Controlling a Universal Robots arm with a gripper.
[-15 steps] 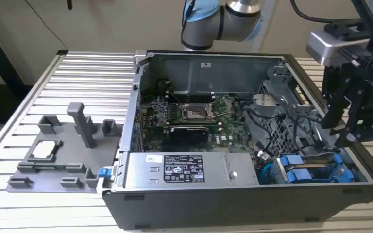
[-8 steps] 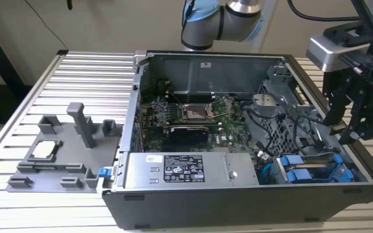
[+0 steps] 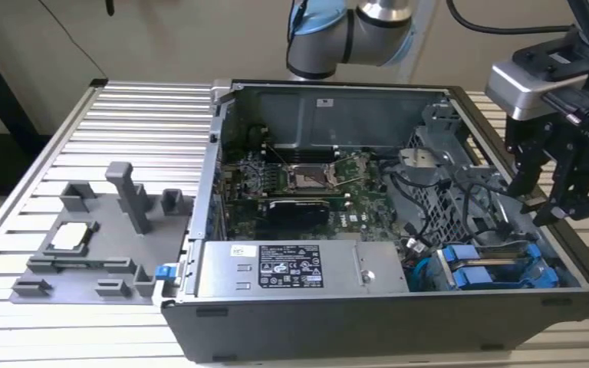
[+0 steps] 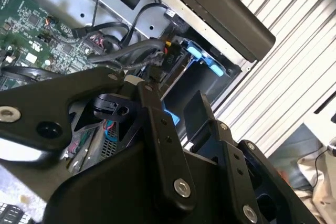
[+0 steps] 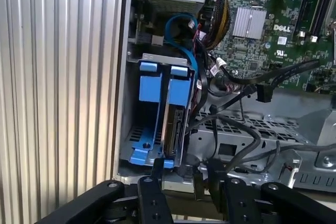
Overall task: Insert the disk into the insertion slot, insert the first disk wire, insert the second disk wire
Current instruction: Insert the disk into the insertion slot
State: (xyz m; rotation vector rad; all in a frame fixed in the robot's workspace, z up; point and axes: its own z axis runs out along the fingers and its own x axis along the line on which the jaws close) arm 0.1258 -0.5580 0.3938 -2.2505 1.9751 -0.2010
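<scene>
Black linkage bars of the gripper (image 5: 180, 167) are seen closest in both wrist views, and the jaws are held apart with nothing between them. Just beyond their tips, in the first wrist view, the disk (image 5: 176, 125) is seen edge-on. It is seated upright in its blue frame inside the insertion slot (image 5: 157, 56), with a second, empty blue carrier (image 5: 149, 90) lodged right beside it. A blue cable (image 5: 185, 35) is looped past the bay's mouth. A black connector (image 5: 264, 92) on a black lead is seen loose over the perforated cage (image 5: 252, 135), plugged into nothing.

At the right of the exterior view, the gripper (image 3: 538, 201) is held above the open computer case (image 3: 376, 322), and the blue carriers (image 3: 489, 270) are seen below it at lower right. A grey fixture (image 3: 100, 230) is set on the slatted tabletop (image 3: 28, 337) at lower left, right beside the case.
</scene>
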